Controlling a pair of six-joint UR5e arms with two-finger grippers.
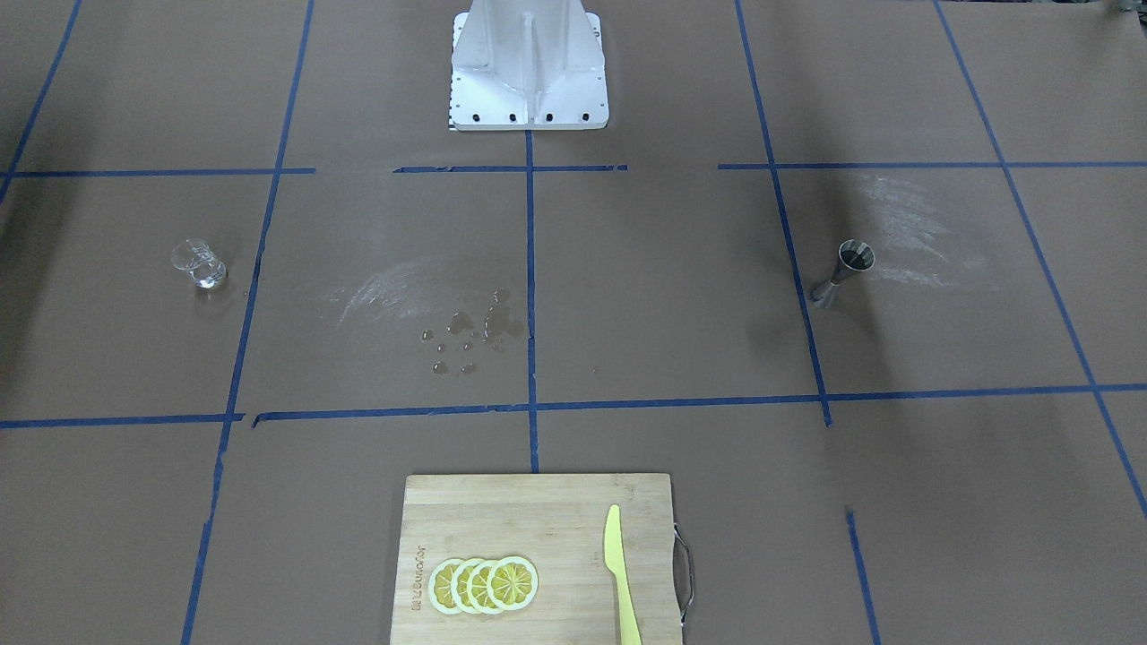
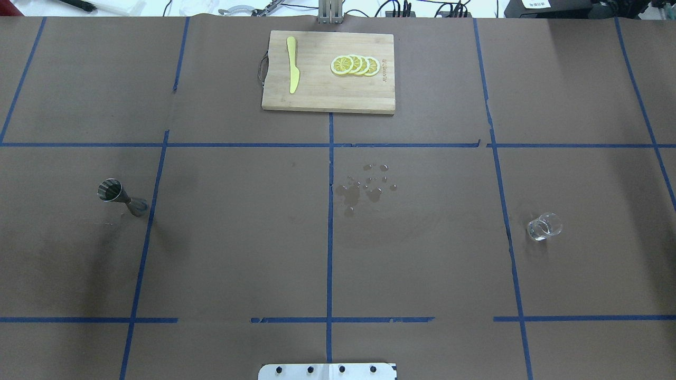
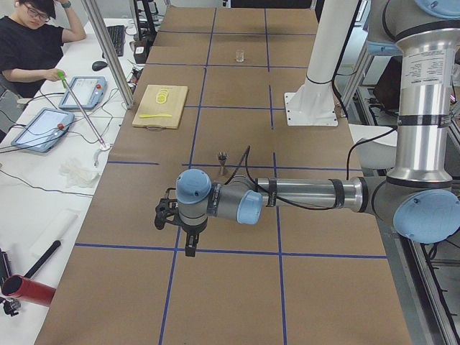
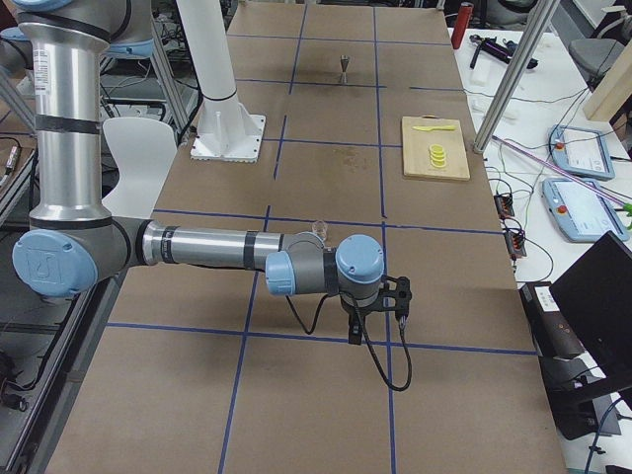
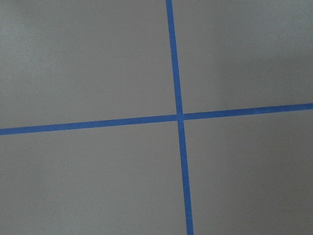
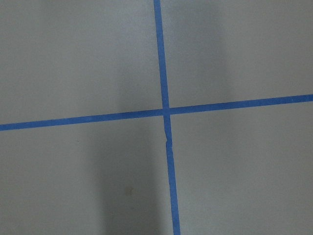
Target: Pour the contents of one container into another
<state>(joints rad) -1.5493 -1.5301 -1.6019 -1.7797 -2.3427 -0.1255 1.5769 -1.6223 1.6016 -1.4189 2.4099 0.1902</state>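
Note:
The clear glass cup [image 2: 544, 227] stands upright on the robot's right side of the table, also seen as the cup [image 1: 199, 264]. The grey steel jigger [image 2: 120, 194] stands upright on the robot's left side, also seen as the jigger [image 1: 842, 273]. Neither gripper shows in the overhead or front view. In the left side view my left gripper [image 3: 188, 248] hangs pointing down, nearer the camera than the jigger [image 3: 223, 162]. In the right side view my right gripper [image 4: 353, 334] hangs past the cup [image 4: 319, 229]. I cannot tell whether either is open or shut. Both wrist views show only brown paper and blue tape.
A wooden cutting board [image 2: 317, 95] at the far middle carries lemon slices [image 2: 355, 65] and a yellow knife [image 2: 292, 71]. Water droplets [image 2: 364, 187] lie near the table's centre. The white robot base [image 1: 529, 67] stands at the near edge. An operator [image 3: 32, 39] sits beside the table.

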